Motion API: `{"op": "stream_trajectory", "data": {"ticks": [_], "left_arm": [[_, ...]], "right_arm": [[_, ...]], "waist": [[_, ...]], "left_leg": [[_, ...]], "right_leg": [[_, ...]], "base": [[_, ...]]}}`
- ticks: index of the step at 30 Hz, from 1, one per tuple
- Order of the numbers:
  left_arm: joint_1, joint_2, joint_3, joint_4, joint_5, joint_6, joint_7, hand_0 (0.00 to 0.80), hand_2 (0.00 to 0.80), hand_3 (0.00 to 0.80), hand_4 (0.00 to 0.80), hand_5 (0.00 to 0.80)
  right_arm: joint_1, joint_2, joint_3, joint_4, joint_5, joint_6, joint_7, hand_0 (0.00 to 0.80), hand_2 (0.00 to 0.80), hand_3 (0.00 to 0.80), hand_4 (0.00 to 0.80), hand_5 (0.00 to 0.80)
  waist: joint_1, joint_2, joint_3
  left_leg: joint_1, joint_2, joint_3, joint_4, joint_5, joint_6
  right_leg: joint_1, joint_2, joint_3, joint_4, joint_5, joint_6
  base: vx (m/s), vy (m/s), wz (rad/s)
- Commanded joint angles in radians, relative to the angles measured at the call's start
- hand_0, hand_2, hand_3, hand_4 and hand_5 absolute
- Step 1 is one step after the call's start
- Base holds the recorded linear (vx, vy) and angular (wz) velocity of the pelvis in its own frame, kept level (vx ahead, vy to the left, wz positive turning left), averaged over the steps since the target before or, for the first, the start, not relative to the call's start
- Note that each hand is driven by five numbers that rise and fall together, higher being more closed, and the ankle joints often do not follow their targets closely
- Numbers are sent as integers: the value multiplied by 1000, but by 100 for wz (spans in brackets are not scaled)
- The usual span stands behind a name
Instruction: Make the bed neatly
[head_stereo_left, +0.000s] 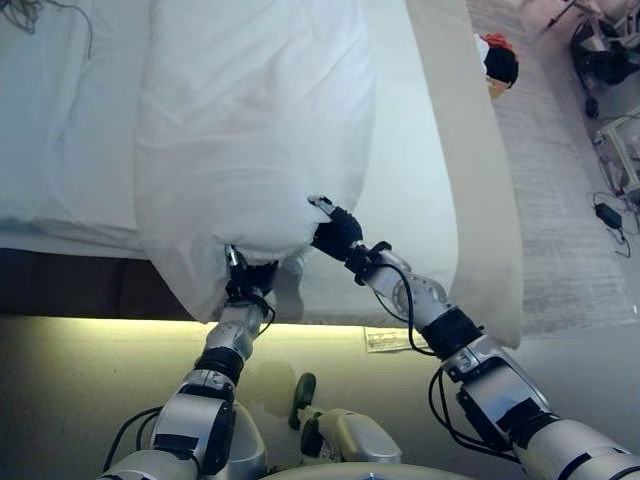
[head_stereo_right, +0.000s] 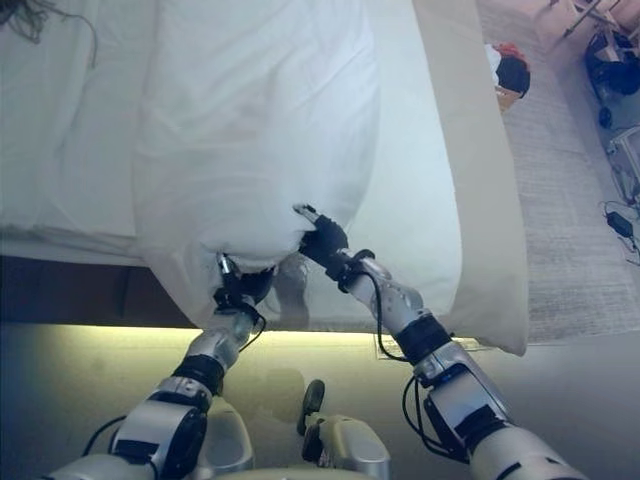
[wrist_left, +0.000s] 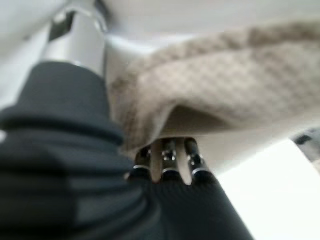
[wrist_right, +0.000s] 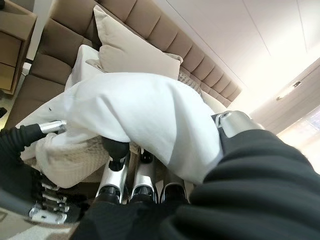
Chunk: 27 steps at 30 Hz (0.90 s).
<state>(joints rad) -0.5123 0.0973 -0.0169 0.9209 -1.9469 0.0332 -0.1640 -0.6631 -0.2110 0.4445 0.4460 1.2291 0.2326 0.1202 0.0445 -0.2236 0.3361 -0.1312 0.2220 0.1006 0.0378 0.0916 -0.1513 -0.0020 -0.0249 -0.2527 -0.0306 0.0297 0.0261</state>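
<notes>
A bulky white duvet (head_stereo_left: 250, 130) lies bunched on the white bed (head_stereo_left: 60, 120), its near end hanging over the bed's edge. My left hand (head_stereo_left: 245, 280) is at that hanging end, fingers (wrist_left: 167, 157) tucked under a beige knit blanket (wrist_left: 225, 75) and thumb on the white cloth. My right hand (head_stereo_left: 335, 232) grips the duvet's near end just to the right. In the right wrist view its fingers (wrist_right: 112, 180) run under the duvet (wrist_right: 145, 115) and the thumb presses on top. Both hands lift the end slightly.
A beige cover (head_stereo_left: 470, 150) runs along the bed's right side. A grey rug (head_stereo_left: 560, 200), a black and red object (head_stereo_left: 498, 60) and equipment (head_stereo_left: 620, 140) are on the floor to the right. A paper (head_stereo_left: 395, 340) lies by the bed's foot. A padded headboard (wrist_right: 150, 30) and a beige pillow (wrist_right: 135, 55) are at the far end.
</notes>
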Motion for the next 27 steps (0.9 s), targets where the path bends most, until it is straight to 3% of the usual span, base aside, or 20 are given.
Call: {"op": "stream_trajectory", "data": {"ticks": [1,15,19,27], "left_arm": [[-31,0,10,-10,-25,-7,16,0,0,0,0,0],[149,-49,-46,24,-25,97,33,0,0,0,0,0],[198,-55,-22,27,-25,81,-6,0,0,0,0,0],[228,-27,95,-13,-25,-40,-63,0,0,0,0,0]], "right_arm": [[10,-2,-40,-107,32,-52,53,800,800,800,800,800],[-8,-5,-111,15,10,-53,4,800,800,800,800,800],[28,-12,-118,-9,-18,-29,-1,800,800,800,800,800],[155,-20,-127,-24,-88,33,-11,800,800,800,800,800]], "waist": [[25,20,-67],[83,76,-113],[86,91,-132],[87,106,-186]], "left_leg": [[13,46,-29,19,-53,5],[94,18,-59,-26,-56,12],[119,13,-56,-42,-52,11],[174,10,-55,-72,-47,6]], "right_leg": [[-36,-141,-8,72,0,102],[43,-163,-52,64,-13,104],[65,-171,-58,61,-18,105],[108,-177,-75,51,-28,105]], "base": [[53,14,9],[76,28,10],[91,84,10],[92,74,5]]}}
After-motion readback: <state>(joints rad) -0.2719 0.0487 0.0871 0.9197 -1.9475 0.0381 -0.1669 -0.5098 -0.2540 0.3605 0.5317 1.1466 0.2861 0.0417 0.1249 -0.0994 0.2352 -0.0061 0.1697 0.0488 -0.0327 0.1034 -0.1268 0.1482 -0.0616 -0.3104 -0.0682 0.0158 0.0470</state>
